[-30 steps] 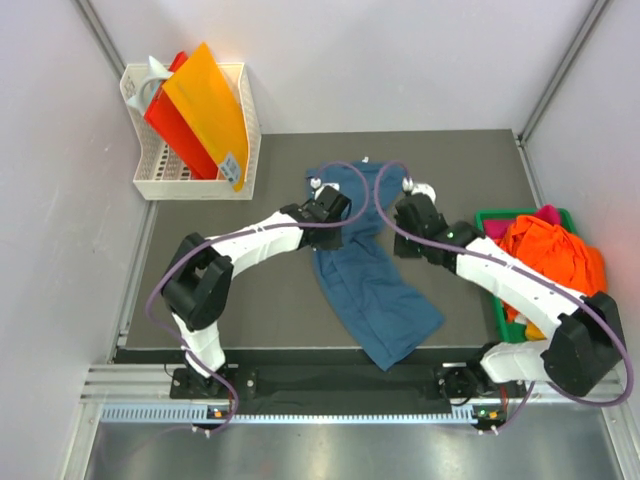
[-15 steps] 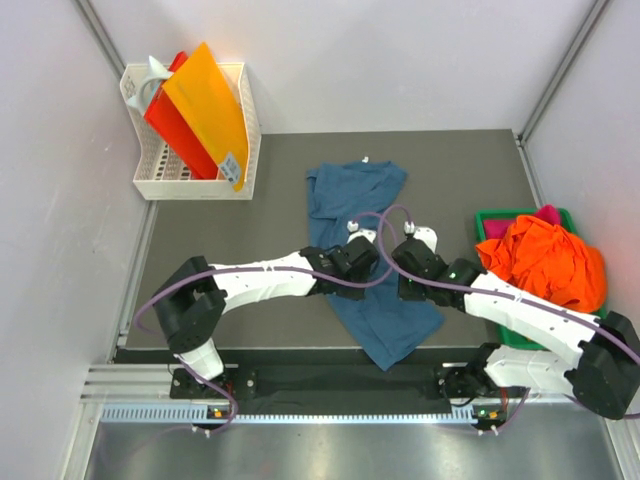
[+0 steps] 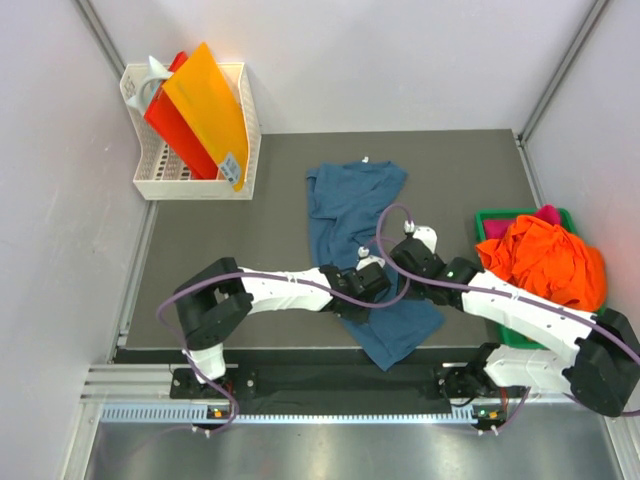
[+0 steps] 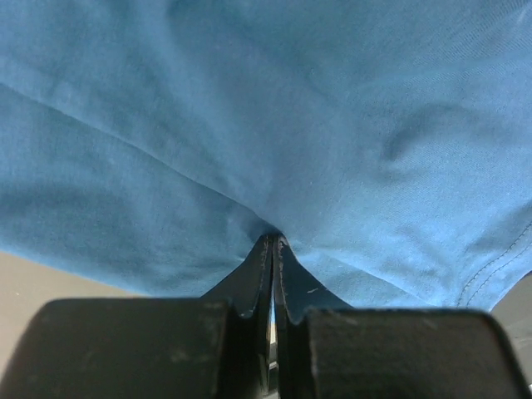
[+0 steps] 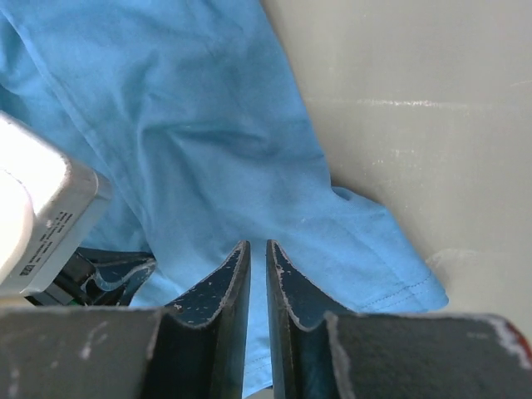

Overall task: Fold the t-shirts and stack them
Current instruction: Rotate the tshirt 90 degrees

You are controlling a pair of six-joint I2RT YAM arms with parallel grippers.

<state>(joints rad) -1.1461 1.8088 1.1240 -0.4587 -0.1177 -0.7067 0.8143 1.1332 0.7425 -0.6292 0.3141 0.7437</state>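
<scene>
We are touching the dark teal-blue t-shirt (image 3: 350,200), lying mid-way across the table (image 3: 230,250), with the closed, empty left gripper (image 4: 273,243), the right gripper (image 5: 258,249) nearly closed, its hold impossible to tell; uneven pulling risks skewing the fold

Teal-blue t-shirt (image 3: 350,205) lies rumpled, elongated, centre; orange t-shirt (image 3: 548,262) heaped far right
</scene>
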